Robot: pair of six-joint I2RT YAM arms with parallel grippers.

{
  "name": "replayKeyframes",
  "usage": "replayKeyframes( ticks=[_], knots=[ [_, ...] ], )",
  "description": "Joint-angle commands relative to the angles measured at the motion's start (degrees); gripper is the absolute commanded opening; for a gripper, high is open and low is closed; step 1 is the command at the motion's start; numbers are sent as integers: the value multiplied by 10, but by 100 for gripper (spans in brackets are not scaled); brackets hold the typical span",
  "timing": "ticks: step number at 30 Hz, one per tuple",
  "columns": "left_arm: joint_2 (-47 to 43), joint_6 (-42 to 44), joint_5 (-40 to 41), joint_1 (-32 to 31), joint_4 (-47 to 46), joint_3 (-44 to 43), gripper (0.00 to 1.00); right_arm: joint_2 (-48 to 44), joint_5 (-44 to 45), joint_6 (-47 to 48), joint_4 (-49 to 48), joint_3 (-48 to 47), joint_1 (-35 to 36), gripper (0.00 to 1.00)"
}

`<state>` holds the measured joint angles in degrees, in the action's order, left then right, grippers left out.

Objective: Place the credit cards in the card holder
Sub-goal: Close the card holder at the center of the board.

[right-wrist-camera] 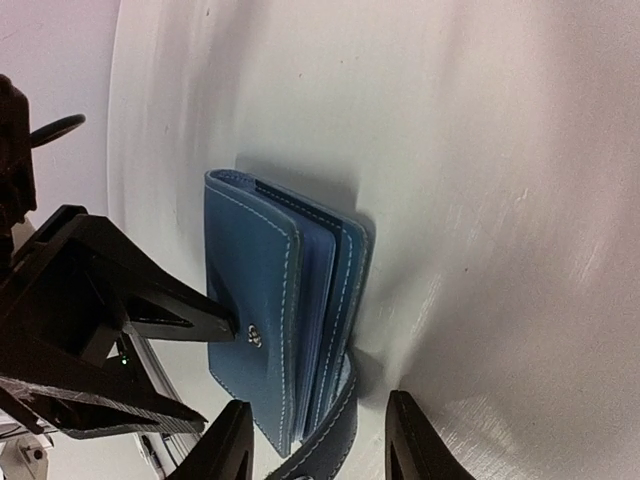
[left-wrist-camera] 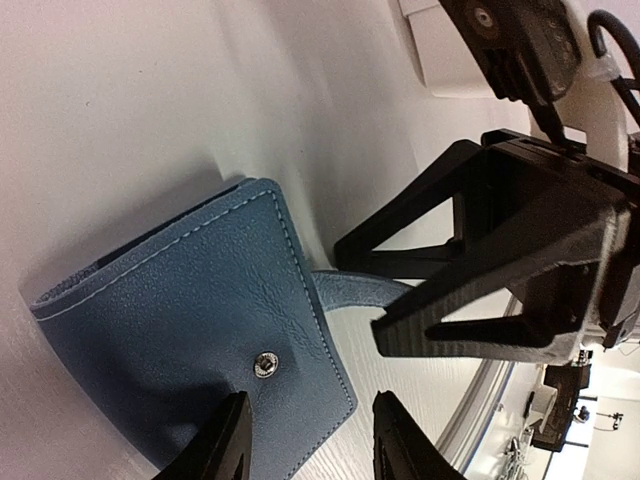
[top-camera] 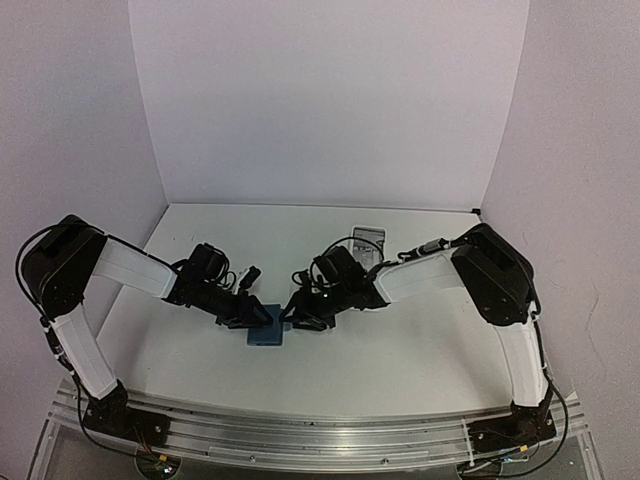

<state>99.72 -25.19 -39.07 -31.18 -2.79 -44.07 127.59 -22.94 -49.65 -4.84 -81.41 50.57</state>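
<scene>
The blue card holder [top-camera: 266, 330] lies folded on the white table [top-camera: 420, 355], near the middle, between the two claws. Its snap stud [left-wrist-camera: 265, 366] faces up, its pale blue leaves gape slightly, and its strap tab [right-wrist-camera: 335, 430] trails loose past one edge. The left gripper [left-wrist-camera: 310, 440] has its fingers spread wide over the holder's corner by the stud and grips nothing. The right gripper [right-wrist-camera: 315, 445] is spread just as wide, with the strap lying unpinched in its gap, and a white tray [top-camera: 368, 238] sits farther back right, well apart.
</scene>
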Motion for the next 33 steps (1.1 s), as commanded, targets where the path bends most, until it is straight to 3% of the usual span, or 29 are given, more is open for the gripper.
replayKeyframes(
  ticks=[1, 7, 15, 20, 22, 25, 29, 33],
  knots=[
    [2, 23, 78, -2, 51, -3, 41, -39, 9, 7, 7, 15, -1, 46],
    [3, 26, 92, -1, 43, 24, 41, 20, -5, 22, -1, -48, -7, 51],
    [3, 43, 95, -1, 32, 36, 40, 60, -17, 0, -41, -54, -9, 46],
    [9, 45, 84, -1, 30, 39, 39, 88, -51, -58, -127, -36, -8, 42],
    [11, 51, 84, -1, 14, 39, 39, 91, -58, -67, -145, -28, -8, 33],
    [20, 59, 80, -1, 11, 35, 39, 99, -72, -98, -190, -13, -7, 1],
    [10, 77, 76, 0, 79, -11, 40, 86, -52, -97, -191, 6, -7, 0],
    [-29, 77, 68, 3, 215, -149, 53, 74, -39, -93, -189, 28, -7, 0]
  ],
)
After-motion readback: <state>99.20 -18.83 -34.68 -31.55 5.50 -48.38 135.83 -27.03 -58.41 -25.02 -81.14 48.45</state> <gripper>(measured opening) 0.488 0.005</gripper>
